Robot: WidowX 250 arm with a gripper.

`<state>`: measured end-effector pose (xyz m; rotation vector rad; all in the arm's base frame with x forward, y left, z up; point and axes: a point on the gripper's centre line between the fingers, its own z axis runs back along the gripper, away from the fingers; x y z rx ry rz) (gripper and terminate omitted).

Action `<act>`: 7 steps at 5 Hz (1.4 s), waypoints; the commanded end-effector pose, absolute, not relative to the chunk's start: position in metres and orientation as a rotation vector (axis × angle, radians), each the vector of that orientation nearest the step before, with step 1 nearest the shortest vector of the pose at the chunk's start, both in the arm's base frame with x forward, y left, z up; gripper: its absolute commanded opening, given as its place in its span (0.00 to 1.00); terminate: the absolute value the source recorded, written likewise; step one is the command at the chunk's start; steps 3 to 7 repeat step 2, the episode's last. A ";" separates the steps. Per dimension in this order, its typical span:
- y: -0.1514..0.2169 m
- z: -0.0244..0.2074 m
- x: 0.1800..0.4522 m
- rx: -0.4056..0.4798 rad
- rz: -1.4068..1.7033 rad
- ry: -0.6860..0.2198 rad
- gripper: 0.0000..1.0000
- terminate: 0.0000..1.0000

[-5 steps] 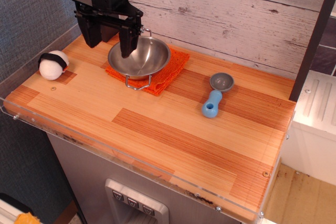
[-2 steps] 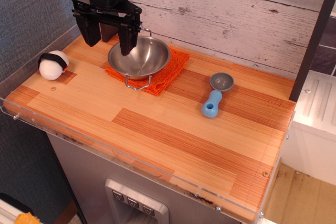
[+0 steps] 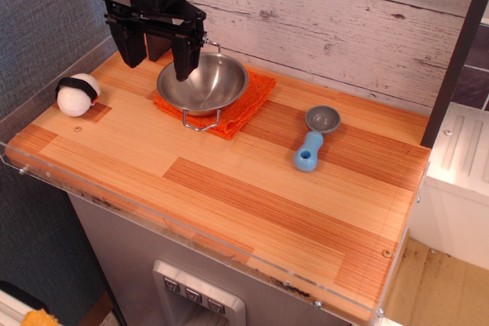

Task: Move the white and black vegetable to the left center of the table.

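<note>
The white and black vegetable (image 3: pixel 76 94), a small white egg shape with a black band, lies on the table (image 3: pixel 229 188) at its left side near the left rim. My gripper (image 3: pixel 159 62) hangs above the back left of the table, next to the steel bowl's left rim. Its two black fingers (image 3: pixel 186 55) are spread apart with nothing between them. The gripper is well to the right of and behind the vegetable, not touching it.
A steel bowl (image 3: pixel 205 83) with wire handles sits on an orange cloth (image 3: pixel 237 108) at the back centre. A blue-handled grey scoop (image 3: pixel 313 139) lies right of centre. A clear plastic rim (image 3: pixel 153 227) runs along the table edges. A white plank wall stands behind.
The gripper has risen slightly and shifted a little left from one second ago; since 0.4 s ago it has stayed still. The vegetable has not moved.
</note>
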<state>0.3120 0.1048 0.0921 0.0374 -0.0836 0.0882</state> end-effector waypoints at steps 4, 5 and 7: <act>0.107 0.112 0.311 0.056 0.092 -0.138 1.00 1.00; 0.107 0.112 0.311 0.056 0.092 -0.138 1.00 1.00; 0.107 0.112 0.311 0.056 0.092 -0.138 1.00 1.00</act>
